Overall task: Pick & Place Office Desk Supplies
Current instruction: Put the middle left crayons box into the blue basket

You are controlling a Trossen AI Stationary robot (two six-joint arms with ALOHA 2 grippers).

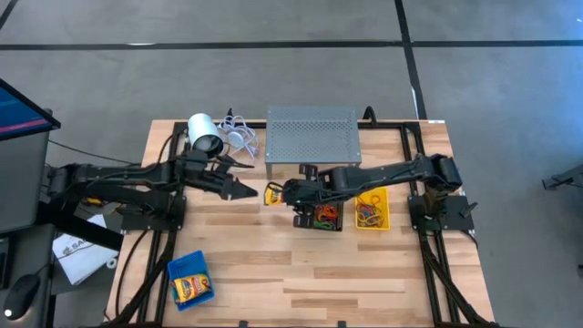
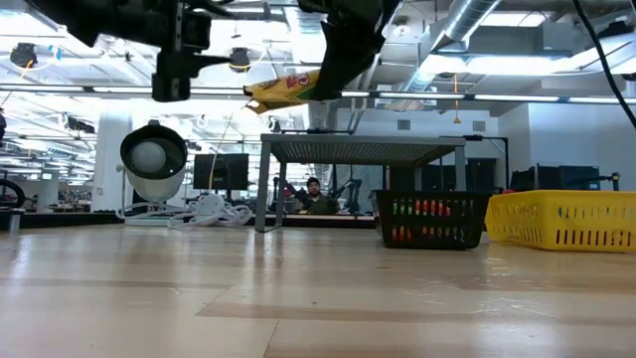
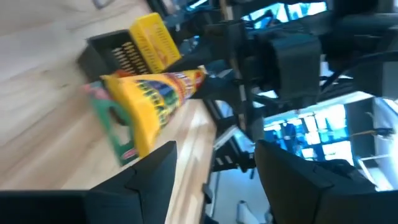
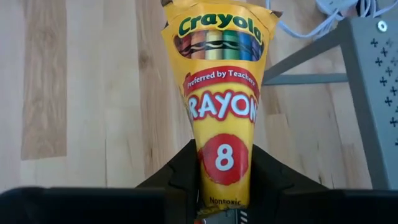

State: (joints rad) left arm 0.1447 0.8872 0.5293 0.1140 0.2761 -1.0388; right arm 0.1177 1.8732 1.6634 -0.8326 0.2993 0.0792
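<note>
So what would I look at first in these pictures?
Probably the yellow crayon box, squeezed at one end in the right gripper and held up in the air over the middle of the table. The left gripper points at it with its fingers apart, just beside it. Next come the black bin and yellow bin of coloured rubber bands.

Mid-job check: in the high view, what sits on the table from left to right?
Blue bin with a crayon box → white cylinder with cable → grey perforated metal stand → yellow bin of rubber bands.
</note>
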